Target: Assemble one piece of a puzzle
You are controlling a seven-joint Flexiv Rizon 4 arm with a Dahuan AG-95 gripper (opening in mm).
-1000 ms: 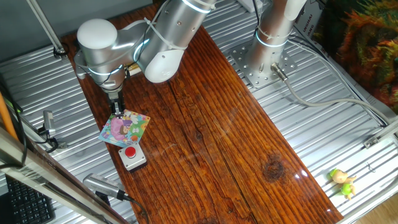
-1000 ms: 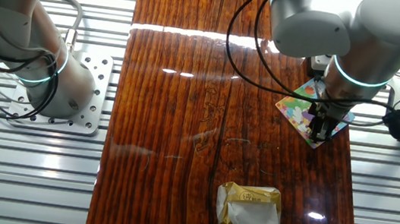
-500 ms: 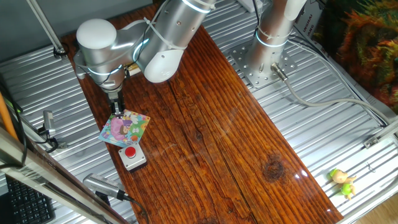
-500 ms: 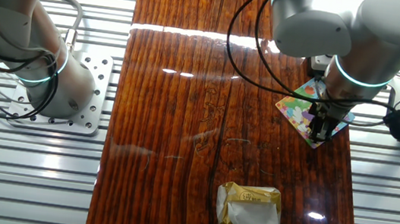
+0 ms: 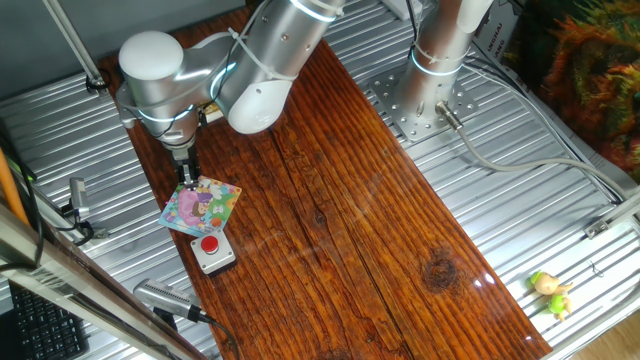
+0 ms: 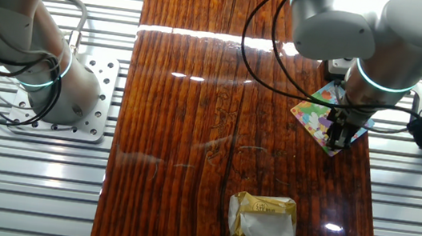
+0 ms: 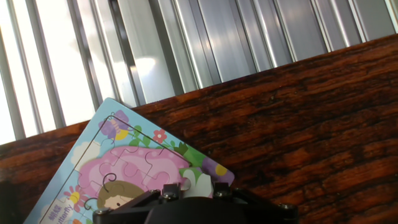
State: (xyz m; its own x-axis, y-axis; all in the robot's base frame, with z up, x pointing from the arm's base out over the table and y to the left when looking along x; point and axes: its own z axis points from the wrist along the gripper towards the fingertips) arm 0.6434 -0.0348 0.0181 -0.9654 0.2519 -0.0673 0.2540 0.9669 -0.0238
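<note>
While poised right over the puzzle (image 5: pixel 201 206), tool (image 5: pixel 188 177) down at the board's edge, fingers close together; gripping a piece or merely pressing, cannot tell. Puzzle flat on the counter (image 5: pixel 340 210), directly beneath the tool, red-button box (image 5: pixel 211 251) just beyond it. Best played gently: straight down, tabs lined up, no sideways shove to skid the board. Hand view reveals jigsaw seams on the puzzle (image 7: pixel 130 168), invisible from the fixed cameras. Other fixed view alone catches a yellow wrapper (image 6: pixel 263 219), well apart from the tool.
</note>
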